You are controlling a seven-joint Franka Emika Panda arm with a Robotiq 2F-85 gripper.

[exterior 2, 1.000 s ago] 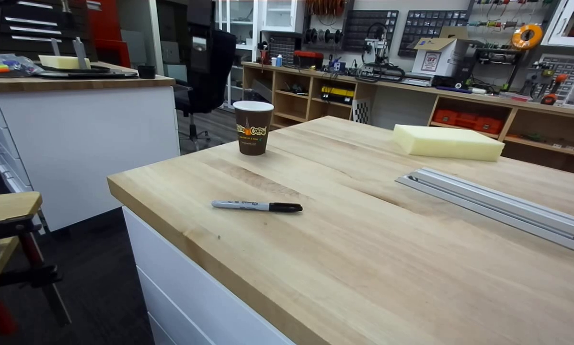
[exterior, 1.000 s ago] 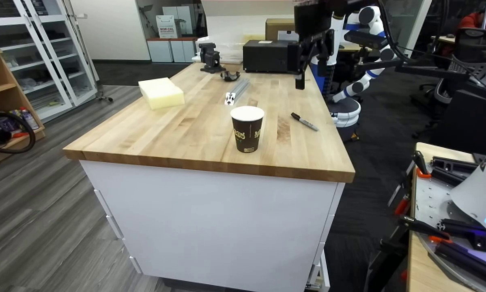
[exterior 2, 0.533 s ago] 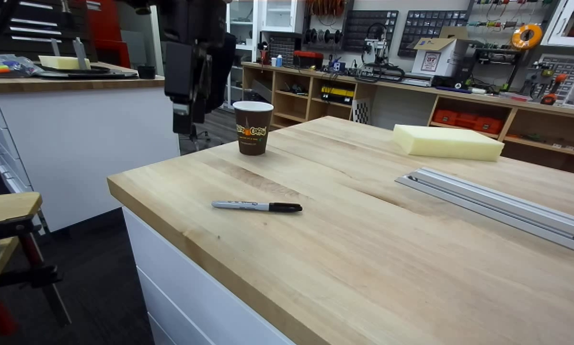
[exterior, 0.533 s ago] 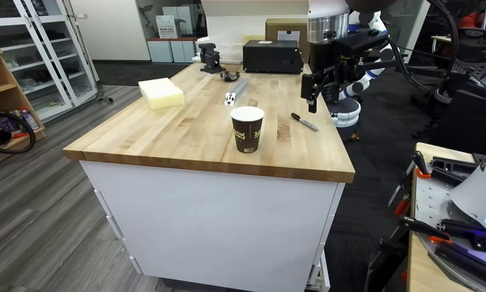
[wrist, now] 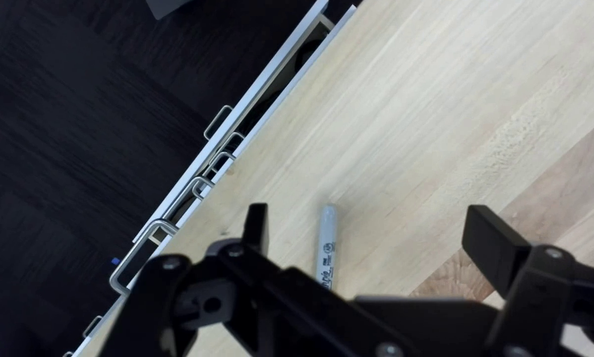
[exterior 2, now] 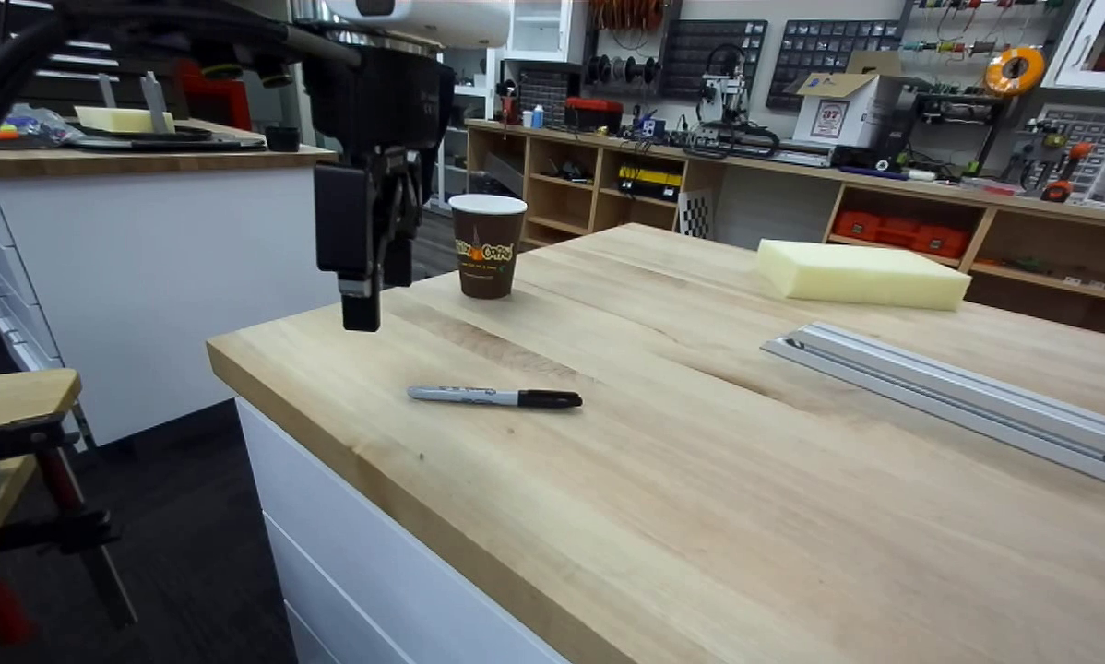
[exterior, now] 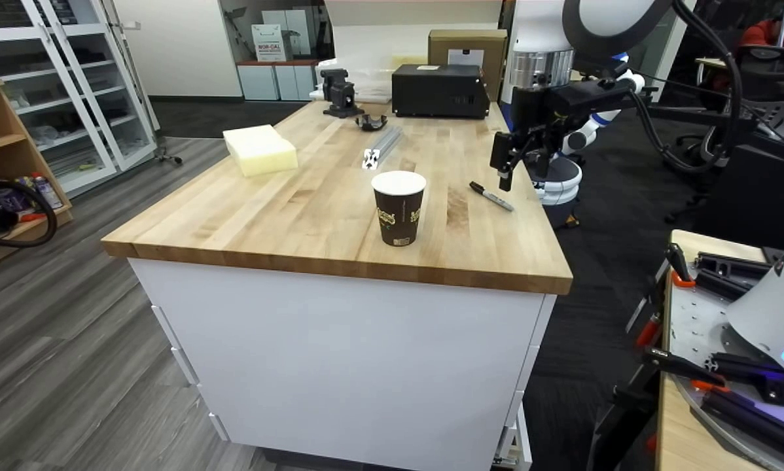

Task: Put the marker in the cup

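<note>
The marker has a grey barrel and a black cap. It lies flat on the wooden tabletop in both exterior views (exterior: 492,197) (exterior 2: 479,397). The dark brown cup (exterior: 399,210) with a white rim stands upright nearby, and it also shows in an exterior view (exterior 2: 487,247). My gripper (exterior 2: 379,290) is open and empty, above the tabletop near the marker's grey end. In the wrist view my gripper (wrist: 367,213) has its fingers wide apart, with the marker (wrist: 327,243) seen between them, nearer the left finger. The marker's cap is hidden there by the gripper's linkage. The cup is out of the wrist view.
A pale yellow foam block (exterior: 261,150) and a silver metal bar (exterior 2: 958,397) lie on the tabletop (exterior 2: 792,516). A black box (exterior: 440,91) stands at the far end. The table edge with a partly open drawer (wrist: 272,89) is close beside the gripper.
My gripper has come down toward the tabletop, nearer the marker, and more of the arm has come into both exterior views. The marker and cup have not moved.
</note>
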